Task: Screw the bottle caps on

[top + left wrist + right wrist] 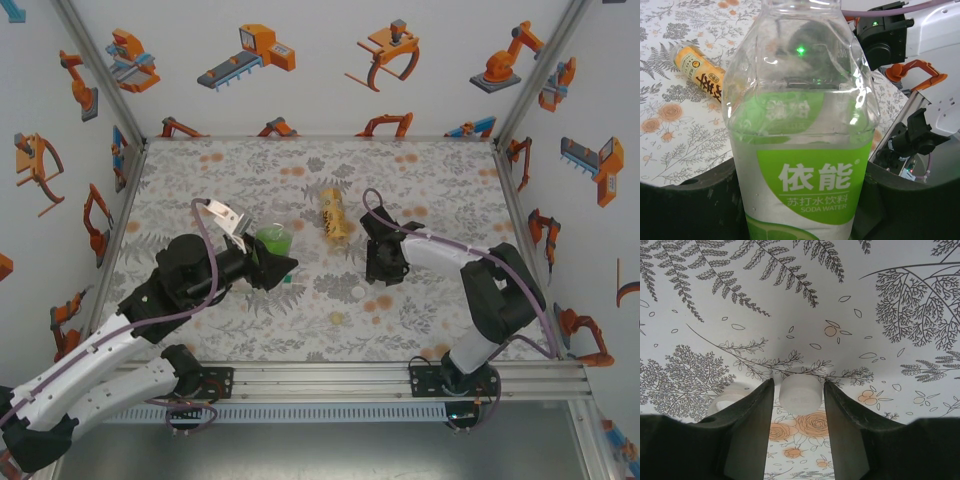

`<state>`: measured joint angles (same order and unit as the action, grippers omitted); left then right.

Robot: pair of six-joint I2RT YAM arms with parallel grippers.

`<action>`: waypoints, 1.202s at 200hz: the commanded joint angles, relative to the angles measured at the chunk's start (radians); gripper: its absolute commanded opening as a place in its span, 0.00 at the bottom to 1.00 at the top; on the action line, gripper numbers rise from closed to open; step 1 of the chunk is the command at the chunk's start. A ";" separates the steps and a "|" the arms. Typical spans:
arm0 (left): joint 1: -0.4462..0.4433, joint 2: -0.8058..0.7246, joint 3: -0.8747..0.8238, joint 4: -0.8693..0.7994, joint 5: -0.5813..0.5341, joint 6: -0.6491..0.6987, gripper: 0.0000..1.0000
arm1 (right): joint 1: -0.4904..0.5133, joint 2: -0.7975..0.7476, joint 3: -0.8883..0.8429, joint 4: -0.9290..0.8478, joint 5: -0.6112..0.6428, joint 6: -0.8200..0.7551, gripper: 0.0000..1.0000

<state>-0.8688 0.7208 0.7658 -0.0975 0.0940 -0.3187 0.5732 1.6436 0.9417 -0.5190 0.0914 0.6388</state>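
- Left tool [275,258]: closed on the green-label bottle [272,240]. In the left wrist view its dark fingers [685,210] press against both sides of the bottle body [800,165], level with the green label.
- Green-label bottle: held over the bench [430,180], at about 8 o'clock from the amber bottle [335,213]. Whether its base touches the bench cannot be told.
- Amber bottle: lying on its side on the bench, at 12 o'clock from bench centre and 10 o'clock from the right tool [378,272]. It also shows behind the held bottle in the left wrist view [700,72].
- Right tool [799,385]: fingers parted and pointed down at the bench, gripping nothing.
- White cap [800,392]: resting on the bench, seen between the right tool's fingers with a thin strip of bench on each side. In the top view it is hidden under that tool [358,292].
- Yellowish cap [338,317]: on the bench at 7 o'clock from the white cap, near it but apart.
- Green cap [287,281]: a small green spot on the bench at 5 o'clock from the left tool, too small to judge further.
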 commanded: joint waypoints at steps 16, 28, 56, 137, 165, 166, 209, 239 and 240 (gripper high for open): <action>0.006 -0.015 0.014 0.040 -0.003 0.000 0.00 | 0.007 0.022 0.017 -0.042 0.001 0.009 0.43; 0.008 -0.017 0.012 0.040 -0.002 -0.002 0.00 | 0.008 0.026 0.020 -0.047 0.002 0.011 0.43; 0.008 -0.018 0.006 0.043 -0.007 -0.003 0.00 | 0.011 0.031 0.029 -0.060 0.005 0.012 0.43; 0.007 -0.008 0.003 0.052 -0.004 -0.002 0.00 | 0.015 0.028 0.027 -0.072 0.010 0.012 0.40; 0.007 -0.008 0.003 0.052 -0.006 -0.002 0.00 | 0.016 0.030 0.031 -0.074 0.007 0.011 0.38; 0.007 -0.008 0.003 0.053 -0.005 -0.002 0.00 | 0.015 0.030 0.031 -0.074 0.006 0.010 0.38; 0.008 -0.008 0.003 0.044 -0.007 0.000 0.00 | 0.016 0.023 0.041 -0.086 0.005 0.010 0.30; 0.007 0.008 0.014 0.001 0.018 0.059 0.00 | 0.016 -0.032 0.060 -0.121 0.007 -0.019 0.24; 0.008 0.009 0.015 -0.004 0.019 0.063 0.00 | 0.015 -0.035 0.061 -0.123 0.007 -0.022 0.23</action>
<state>-0.8688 0.7185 0.7658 -0.0872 0.0940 -0.3149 0.5797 1.6573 0.9638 -0.5716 0.0948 0.6380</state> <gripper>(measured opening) 0.545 0.364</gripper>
